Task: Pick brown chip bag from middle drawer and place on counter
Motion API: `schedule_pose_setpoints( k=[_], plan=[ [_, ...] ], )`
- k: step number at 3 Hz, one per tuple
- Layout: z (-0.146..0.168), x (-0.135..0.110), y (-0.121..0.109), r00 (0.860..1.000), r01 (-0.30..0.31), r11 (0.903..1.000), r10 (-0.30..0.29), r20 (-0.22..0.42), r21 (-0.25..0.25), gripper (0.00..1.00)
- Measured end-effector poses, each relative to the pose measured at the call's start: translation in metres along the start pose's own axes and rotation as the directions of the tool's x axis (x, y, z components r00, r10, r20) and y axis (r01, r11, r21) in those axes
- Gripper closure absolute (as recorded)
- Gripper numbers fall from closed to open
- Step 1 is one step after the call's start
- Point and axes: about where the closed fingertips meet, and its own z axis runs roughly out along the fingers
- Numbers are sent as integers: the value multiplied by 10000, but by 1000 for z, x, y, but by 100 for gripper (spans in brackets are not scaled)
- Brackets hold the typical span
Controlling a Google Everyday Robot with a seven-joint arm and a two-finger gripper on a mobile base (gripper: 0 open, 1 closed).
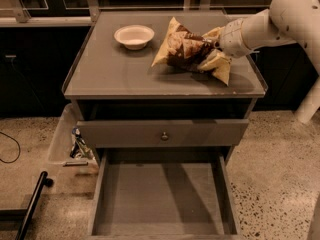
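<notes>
Chip bag [186, 51], one, crinkly cream and dark brown, lying on worktop [110, 71] near one white bowl [134, 35], one pincer [214, 46] at its right end, grip impossible to tell, one drawer [160, 199] open.

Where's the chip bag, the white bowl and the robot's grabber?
chip bag [186, 53]: camera view, its dark brown middle.
white bowl [134, 36]: camera view, its inside.
gripper [218, 40]: camera view, its tip, at the bag's right side, over the counter [110, 74].
</notes>
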Motion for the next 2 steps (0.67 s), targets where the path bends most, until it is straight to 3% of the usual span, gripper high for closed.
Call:
schedule_pose_setpoints(
  k=[1, 2],
  plan=[
    [0, 0, 0, 10000, 0, 10000, 0, 0, -1, 0],
    [0, 0, 0, 10000, 0, 10000, 0, 0, -1, 0]
  ],
)
